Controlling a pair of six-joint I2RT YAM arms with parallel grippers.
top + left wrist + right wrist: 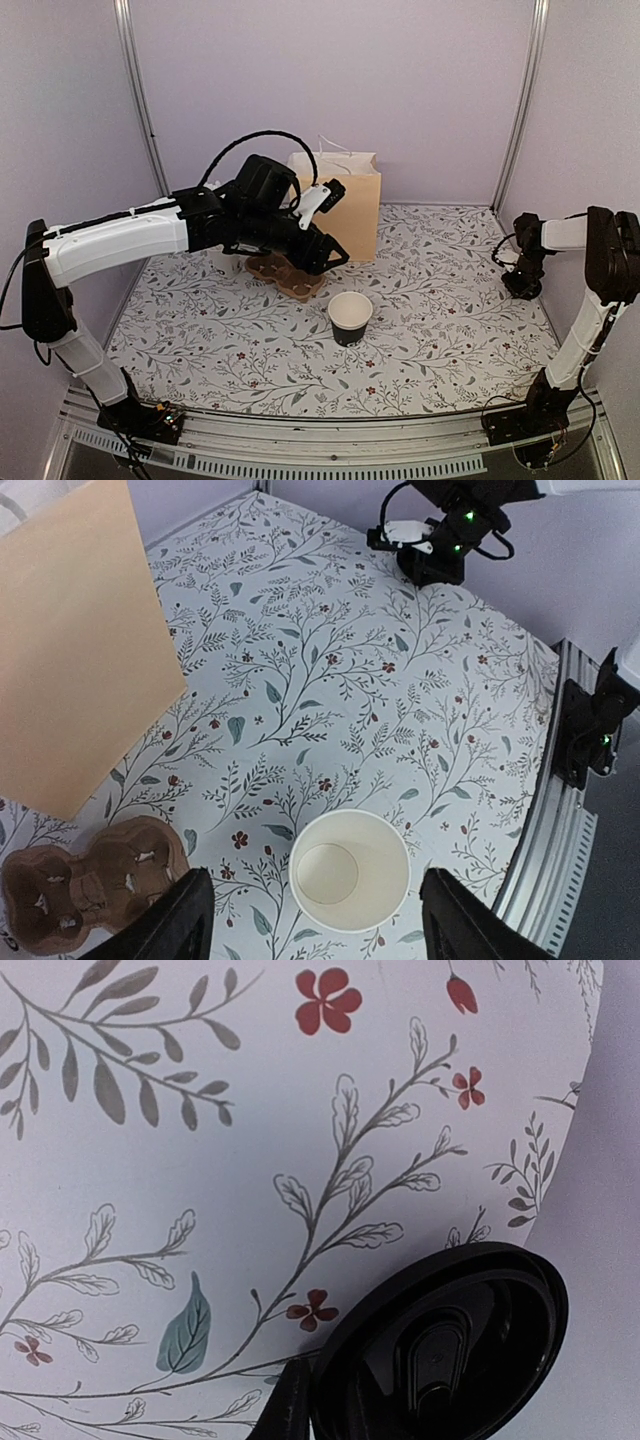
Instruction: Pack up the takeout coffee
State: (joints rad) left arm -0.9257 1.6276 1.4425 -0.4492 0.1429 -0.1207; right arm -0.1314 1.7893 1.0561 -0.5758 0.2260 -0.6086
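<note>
A: Two arms to log. Left tool [330, 255]?
B: Fingers wide apart, raised near the black cup [350, 318]. The cup stands upright and uncovered mid-table [450, 300], in front of the brown carrier [285, 272] and paper bag [350, 205].
A: Right tool [521, 285]?
B: At the table's right edge. Black lid [450, 1350] sits against one finger [288, 1410]. Clamped or not, cannot tell.

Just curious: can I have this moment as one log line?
cup: uncovered, upright | left claw: open, above cup | right claw: at lid, grip unclear
</note>
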